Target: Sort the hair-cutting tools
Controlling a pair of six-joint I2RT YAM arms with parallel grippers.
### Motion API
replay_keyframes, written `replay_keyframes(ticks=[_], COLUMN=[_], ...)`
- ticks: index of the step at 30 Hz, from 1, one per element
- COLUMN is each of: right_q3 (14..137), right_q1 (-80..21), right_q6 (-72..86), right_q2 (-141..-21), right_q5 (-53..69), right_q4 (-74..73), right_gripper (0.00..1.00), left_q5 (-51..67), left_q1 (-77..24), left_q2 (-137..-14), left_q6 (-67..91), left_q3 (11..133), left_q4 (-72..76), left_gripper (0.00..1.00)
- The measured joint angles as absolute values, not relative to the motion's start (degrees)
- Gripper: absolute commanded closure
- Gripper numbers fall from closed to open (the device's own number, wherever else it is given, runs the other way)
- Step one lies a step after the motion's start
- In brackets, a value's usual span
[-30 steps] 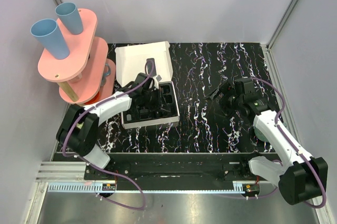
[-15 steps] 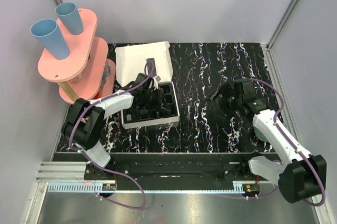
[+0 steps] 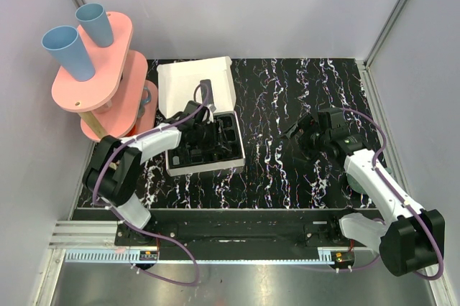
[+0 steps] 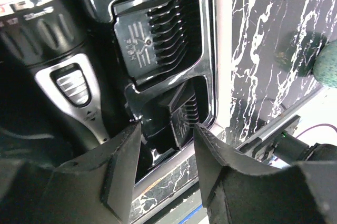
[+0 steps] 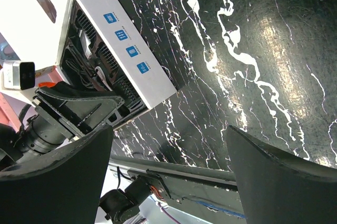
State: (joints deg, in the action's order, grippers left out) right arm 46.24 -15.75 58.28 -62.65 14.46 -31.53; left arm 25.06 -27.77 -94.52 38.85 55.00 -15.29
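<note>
Left gripper (image 4: 167, 128) half parted over the moulded tray (image 4: 208, 19); right gripper (image 5: 168, 134) wide and empty.

In the lower middle of your left wrist view, a small comb attachment (image 4: 181, 116) sits in its compartment just beyond the fingertips, with neither finger visibly touching it. A larger comb attachment (image 4: 158, 40) fills the slot above and the clipper (image 4: 58, 61) lies at left, so each piece seems matched to its recess. Your right gripper hangs over bare table (image 3: 287, 90) right of centre, probably to keep clear of the box (image 3: 194, 80).

Evenly bright overhead, glare on glossy tabletop (image 5: 274, 29), wrist-view foregrounds seemingly soft, dark.
</note>
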Motion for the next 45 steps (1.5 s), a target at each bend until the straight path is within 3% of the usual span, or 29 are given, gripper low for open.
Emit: replay_keyframes(ticks=[1,4,12,32,45], right_q3=[46.2,45.9,45.4,45.2,43.7], right_q1=[-15.7,-15.7,-15.7,-15.7,-15.7], right_q6=[58.3,58.3,58.3,58.3,58.3], right_q2=[-62.7,-62.7,-62.7,-63.6,-63.6], right_q5=[14.5,14.5,14.5,14.6,14.6], right_q4=[-31.5,-31.4,-31.1,-31.0,-30.1], right_gripper=[0.05,0.05,0.06,0.07,0.07], left_q5=[24.1,21.8,19.8,14.1,11.0], left_q1=[-27.8,-27.7,-27.7,-32.5,-34.8], left_q2=[-94.1,-92.3,-90.6,-84.9,-89.5], left_q6=[38.7,38.3,37.8,37.8,37.6], left_q3=[55.0,55.0,55.0,55.8,57.3], left_q4=[-15.9,-17.5,-18.0,-18.0,-17.7], left_gripper=[0.63,0.74,0.82,0.79,0.83])
